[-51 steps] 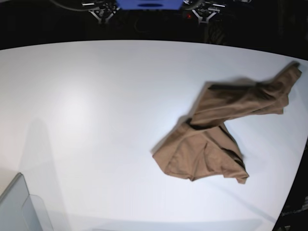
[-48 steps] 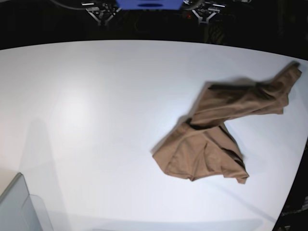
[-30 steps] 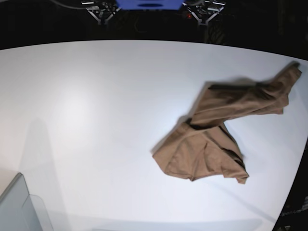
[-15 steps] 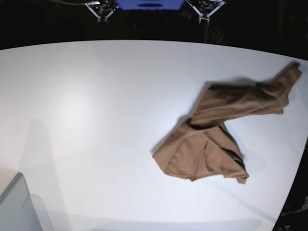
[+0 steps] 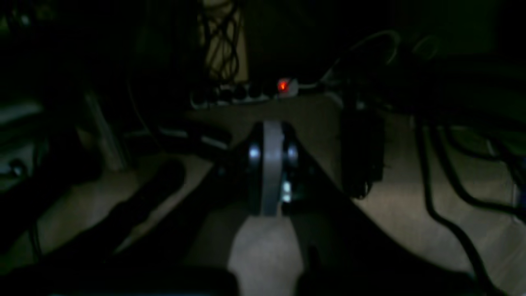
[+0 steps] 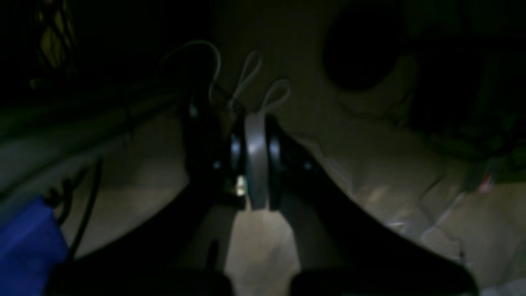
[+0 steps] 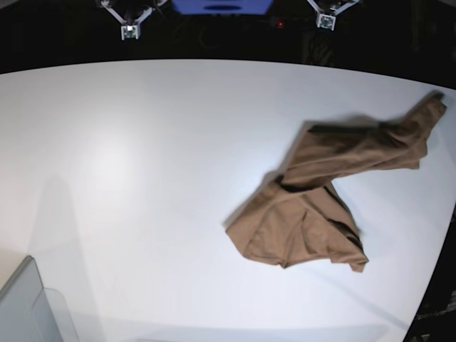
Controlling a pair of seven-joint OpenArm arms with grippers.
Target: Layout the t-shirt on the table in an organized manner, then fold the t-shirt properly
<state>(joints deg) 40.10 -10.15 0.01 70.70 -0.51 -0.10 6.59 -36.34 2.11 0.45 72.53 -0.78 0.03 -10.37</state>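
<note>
The tan t-shirt (image 7: 324, 196) lies crumpled on the right side of the white bench (image 7: 142, 178), one end stretched toward the far right edge, the bulk bunched nearer. Both tools sit beyond the far edge, well apart from the cloth: the left tool (image 7: 326, 19) and the right tool (image 7: 128, 30) are clenched and grasp nothing.

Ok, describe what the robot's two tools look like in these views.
In each wrist view the tool is a dark, nearly black forked body with a pale grey strip running down its middle and small shiny bolts either side: left tool, right tool. Thin light wire loops show behind the right one. In the base view both appear only as small silver-and-black tips at the top edge.
</note>
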